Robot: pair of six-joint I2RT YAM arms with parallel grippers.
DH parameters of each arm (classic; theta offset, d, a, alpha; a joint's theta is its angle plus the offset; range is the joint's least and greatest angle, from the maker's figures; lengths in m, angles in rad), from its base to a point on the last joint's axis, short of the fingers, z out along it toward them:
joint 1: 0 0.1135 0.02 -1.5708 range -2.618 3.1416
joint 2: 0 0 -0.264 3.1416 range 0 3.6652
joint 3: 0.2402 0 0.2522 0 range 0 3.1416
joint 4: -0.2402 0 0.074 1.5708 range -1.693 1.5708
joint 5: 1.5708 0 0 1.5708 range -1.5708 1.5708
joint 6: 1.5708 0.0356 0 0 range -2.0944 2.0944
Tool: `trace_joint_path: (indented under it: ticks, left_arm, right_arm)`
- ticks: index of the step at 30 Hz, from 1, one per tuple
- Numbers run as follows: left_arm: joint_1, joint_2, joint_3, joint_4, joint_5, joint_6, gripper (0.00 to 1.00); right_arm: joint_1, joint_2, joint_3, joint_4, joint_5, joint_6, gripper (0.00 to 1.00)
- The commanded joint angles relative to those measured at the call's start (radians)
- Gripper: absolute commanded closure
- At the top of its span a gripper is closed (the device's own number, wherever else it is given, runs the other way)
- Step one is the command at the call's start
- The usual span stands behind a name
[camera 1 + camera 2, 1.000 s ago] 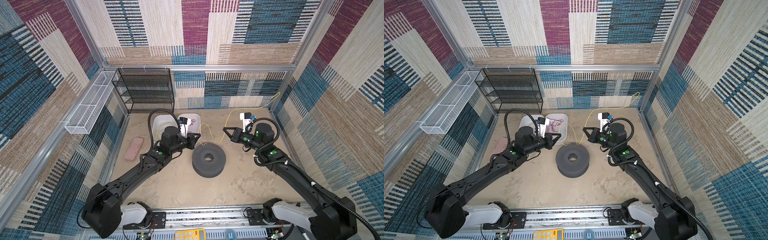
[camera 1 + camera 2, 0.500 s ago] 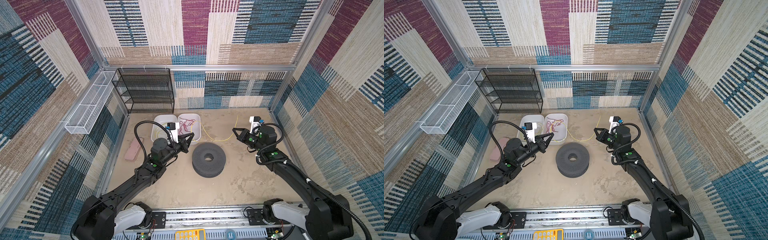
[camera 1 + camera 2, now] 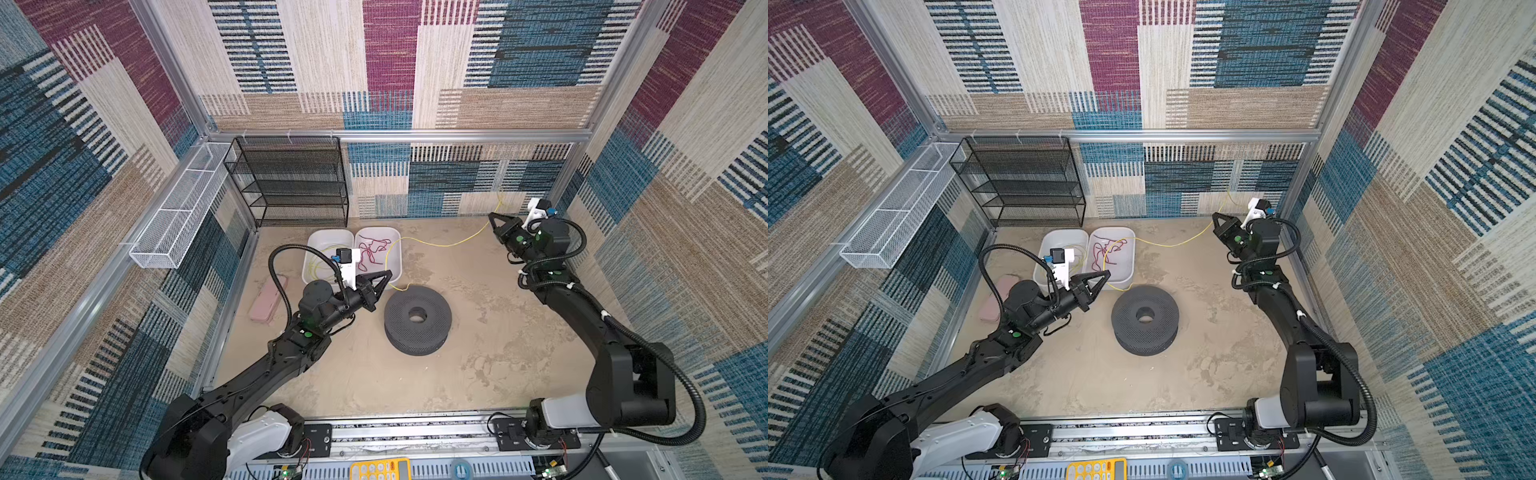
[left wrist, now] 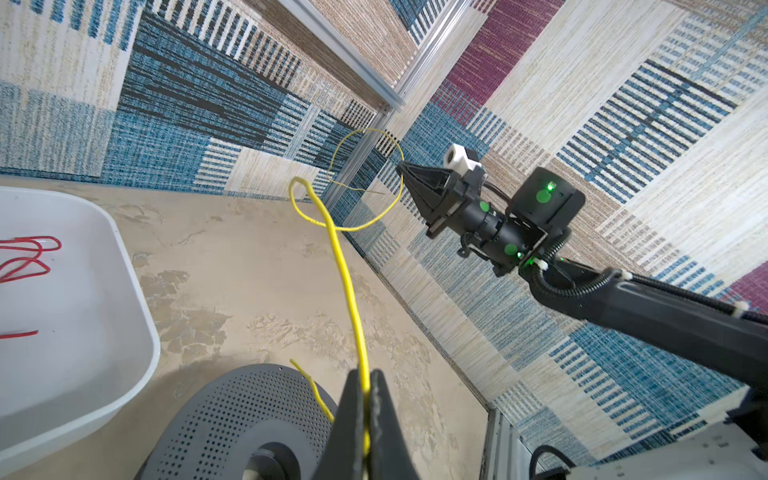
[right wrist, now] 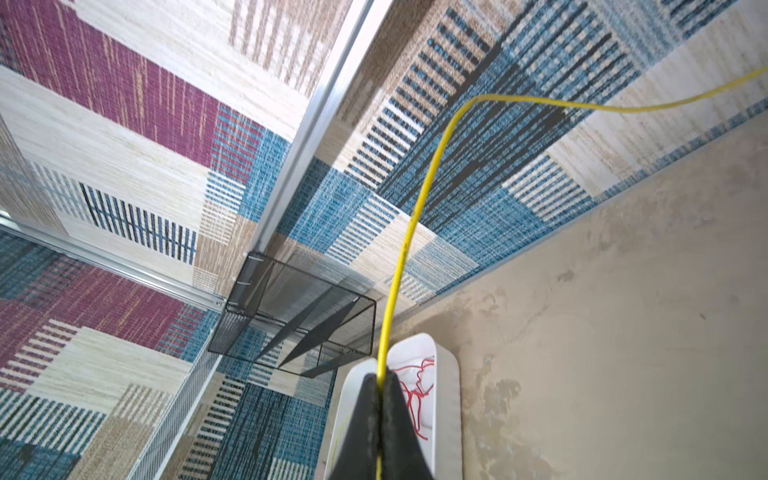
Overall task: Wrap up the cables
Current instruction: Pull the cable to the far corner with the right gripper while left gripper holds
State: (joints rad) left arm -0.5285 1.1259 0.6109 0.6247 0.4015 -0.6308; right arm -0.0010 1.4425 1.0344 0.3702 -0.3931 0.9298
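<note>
Nearest, a dark grey perforated plastic spool [image 3: 417, 320] lies flat mid-floor. Just past its far left edge, the left gripper [image 3: 389, 273] is pinched tight on the thin bright yellow cable [image 4: 349, 291]. From the spool's far rim the cable loops over the right-hand white plastic tub [image 3: 376, 229], which holds a thin red cord [image 3: 372, 253]. It then stretches right to the far corner, where the right gripper [image 3: 492, 215] is clamped on it too. More yellow strands lie in the left white tub [image 3: 328, 240].
</note>
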Motion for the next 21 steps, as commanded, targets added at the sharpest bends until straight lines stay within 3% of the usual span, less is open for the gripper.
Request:
trace_joint_path:
  ticks: [1,10,21]
  left_arm:
    - [0.001,-0.002,-0.015,0.047,0.080,-0.037,1.00]
    - [0.001,-0.016,-0.025,-0.050,0.208,-0.041,1.00]
    - [-0.001,-0.055,-0.062,-0.130,0.261,-0.011,1.00]
  right_arm:
    - [-0.031,0.041,0.043,0.112,-0.025,0.090,1.00]
    - [-0.110,0.207,0.193,0.162,-0.052,0.212,1.00]
    - [-0.136,0.370,0.347,0.157,-0.066,0.287,1.00]
